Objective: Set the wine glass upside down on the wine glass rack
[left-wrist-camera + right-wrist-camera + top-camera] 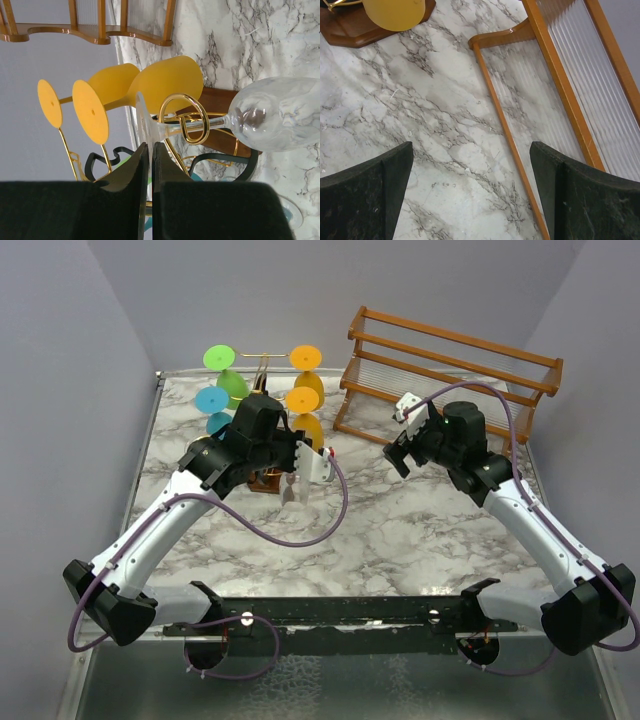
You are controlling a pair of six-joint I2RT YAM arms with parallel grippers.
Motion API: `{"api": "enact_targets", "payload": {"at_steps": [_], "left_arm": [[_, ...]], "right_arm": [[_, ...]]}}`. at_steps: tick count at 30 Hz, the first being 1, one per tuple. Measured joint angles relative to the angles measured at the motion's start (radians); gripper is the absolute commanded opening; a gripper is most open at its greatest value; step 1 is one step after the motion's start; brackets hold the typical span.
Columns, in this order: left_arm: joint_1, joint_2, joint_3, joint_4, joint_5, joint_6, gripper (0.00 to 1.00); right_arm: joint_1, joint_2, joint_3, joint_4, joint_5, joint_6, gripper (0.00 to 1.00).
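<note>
Clear, empty wine glass [280,120] upside down, stem slotted through a scroll-ended arm of thin gold wire rack [220,97], upright on dark brown wooden base, bowl beside it.

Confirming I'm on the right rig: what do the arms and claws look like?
Left arm and right arm: white tubular links, black joint housings, a purple cable looping along each. Left claw and right claw: matte black wedge-shaped fingers.
</note>
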Motion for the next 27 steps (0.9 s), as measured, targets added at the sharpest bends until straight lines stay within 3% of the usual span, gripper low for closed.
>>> {"api": "enact_targets", "payload": {"at_steps": [27], "left_arm": [[-0.007,0.006,-0.009,0.033,0.083,-0.044,0.0]], "right_arm": [[0.0,0.002,-0.004,0.0,-0.016,0.0,1.0]]}}
